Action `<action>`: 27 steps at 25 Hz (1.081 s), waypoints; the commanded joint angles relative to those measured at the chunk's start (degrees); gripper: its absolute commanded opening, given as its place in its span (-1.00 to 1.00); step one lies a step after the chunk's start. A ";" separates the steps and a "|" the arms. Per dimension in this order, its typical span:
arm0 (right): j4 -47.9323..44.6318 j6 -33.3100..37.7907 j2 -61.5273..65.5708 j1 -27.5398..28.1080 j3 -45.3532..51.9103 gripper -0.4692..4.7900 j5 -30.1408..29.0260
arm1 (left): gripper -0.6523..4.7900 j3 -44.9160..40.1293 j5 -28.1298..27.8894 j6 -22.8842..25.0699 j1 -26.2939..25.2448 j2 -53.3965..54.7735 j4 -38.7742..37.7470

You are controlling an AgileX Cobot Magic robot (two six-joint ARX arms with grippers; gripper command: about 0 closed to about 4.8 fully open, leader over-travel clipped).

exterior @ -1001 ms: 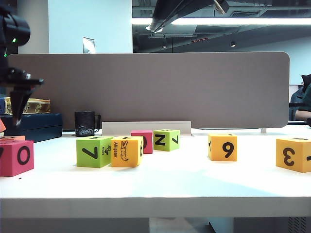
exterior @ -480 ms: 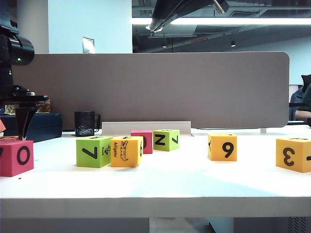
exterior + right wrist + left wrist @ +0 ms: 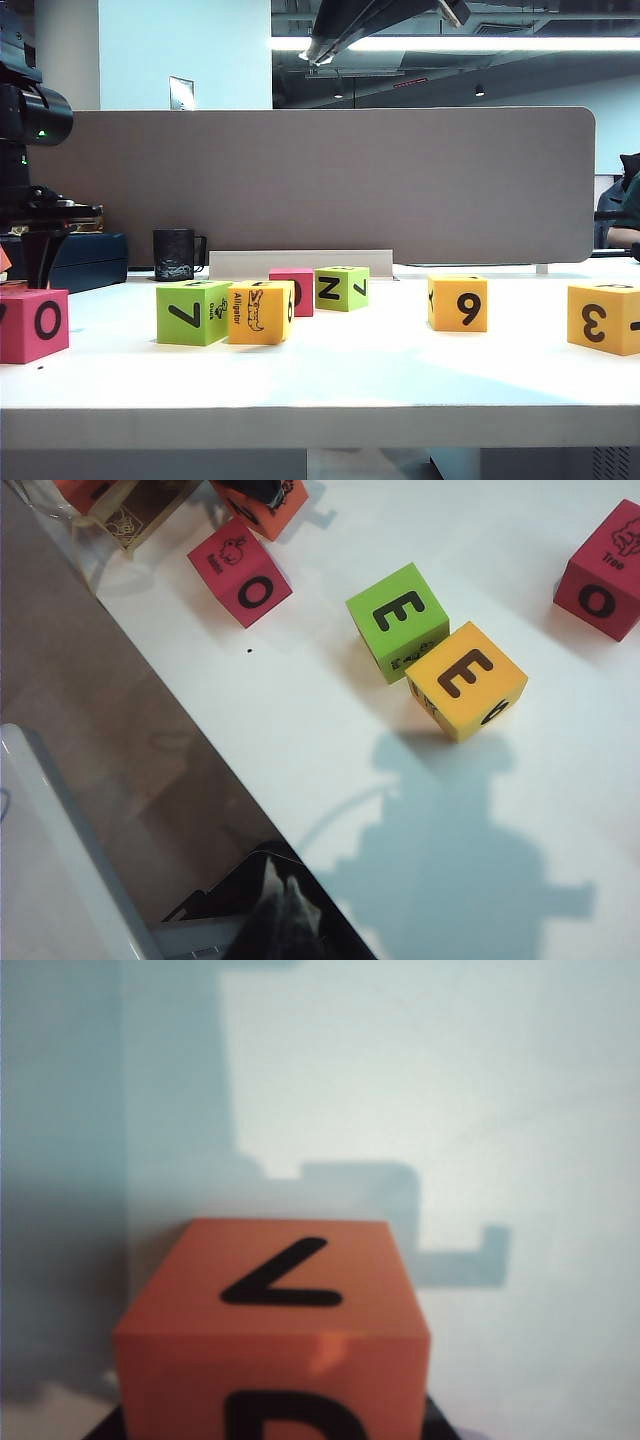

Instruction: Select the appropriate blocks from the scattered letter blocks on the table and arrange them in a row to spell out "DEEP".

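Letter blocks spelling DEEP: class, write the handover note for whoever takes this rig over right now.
Left claw: low at the orange D block, far left; grip unclear.
Right claw: by the table front edge; jaws unclear.
Green E block and yellow E block touch mid-table; block showing 3 far right.
Done: the E's are adjacent.
Left: place D, then a P.

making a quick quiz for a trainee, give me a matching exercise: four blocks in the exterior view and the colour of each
Blocks:
1. block showing 7
2. block showing 0 at far left
3. block showing 9
4. block showing N

Colours:
a. yellow
b. magenta
c. lime green, nearer
d. green, farther back

Pairs: 1-c, 2-b, 3-a, 4-d
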State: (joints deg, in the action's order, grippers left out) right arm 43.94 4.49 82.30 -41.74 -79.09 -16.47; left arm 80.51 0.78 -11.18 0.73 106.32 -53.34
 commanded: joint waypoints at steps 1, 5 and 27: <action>-0.90 -0.09 -0.13 0.00 -0.31 -0.83 0.02 | 0.23 0.13 4.72 0.59 0.11 -0.04 0.28; -0.90 -0.09 -0.13 -0.02 -0.31 -0.83 0.00 | 0.23 0.15 8.11 2.73 2.67 -0.07 0.15; 0.92 -0.07 -0.13 -0.02 -0.31 -0.83 -0.02 | 0.23 0.13 6.75 5.16 13.35 -0.02 4.92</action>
State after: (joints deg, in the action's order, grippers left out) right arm 44.99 4.51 82.30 -41.74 -79.09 -16.47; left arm 80.53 7.77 -6.15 14.13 106.34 -48.77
